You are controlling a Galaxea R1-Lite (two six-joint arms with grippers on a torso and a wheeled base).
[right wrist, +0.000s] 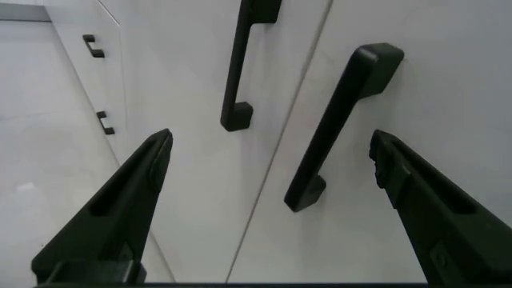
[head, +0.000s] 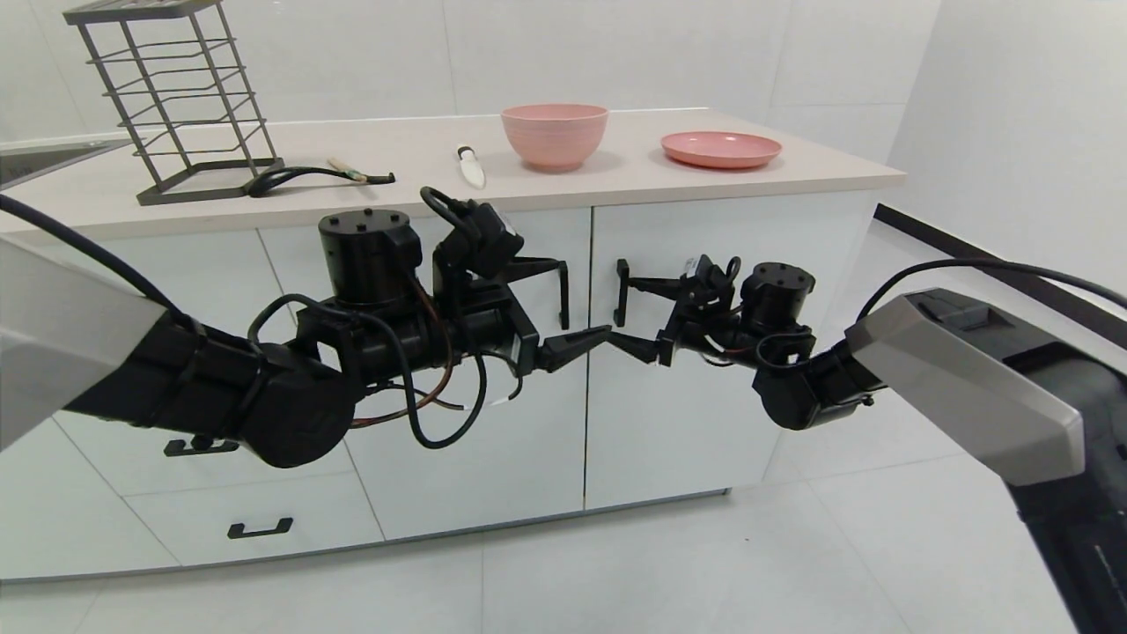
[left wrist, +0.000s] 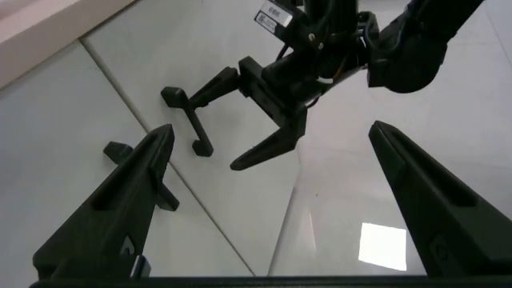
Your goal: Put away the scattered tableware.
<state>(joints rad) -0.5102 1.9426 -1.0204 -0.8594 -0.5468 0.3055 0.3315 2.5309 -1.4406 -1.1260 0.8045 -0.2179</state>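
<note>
**Tableware, upper band of the head view.**
- Pink round bowl: upright on the pale beige countertop, upper centre.
- Flat pink plate: to the right of the bowl and apart from it.
- Small white knife-like utensil with a dark end: just left of the bowl. Its long axis runs almost up and down the frame, dark end uppermost.
- Long black curved utensil: lies level at the foot of the rack, with a thin wood-coloured piece across it.
- Black wire dish rack: upright, upper left.

**Grippers, middle of the frame.**
- Left gripper: jaws spread wide, holding nothing.
- Right gripper: jaws likewise spread and holding nothing.
- The two point toward each other, tips close together, in front of the white cabinet doors and level with the two black bar handles.

**Governing relation.**
- Every piece lies above both sets of jaws, on the counter surface. Neither gripper touches any piece.
- The plate sits on the right arm's side; the rack and black utensil sit on the left arm's side. The bowl stands roughly above the meeting tips, the knife-like utensil well to the left of them.
- Judgement: nothing is put away yet. A cabinet door looks set to be opened first, and the right arm looks nearer the plate.
</note>
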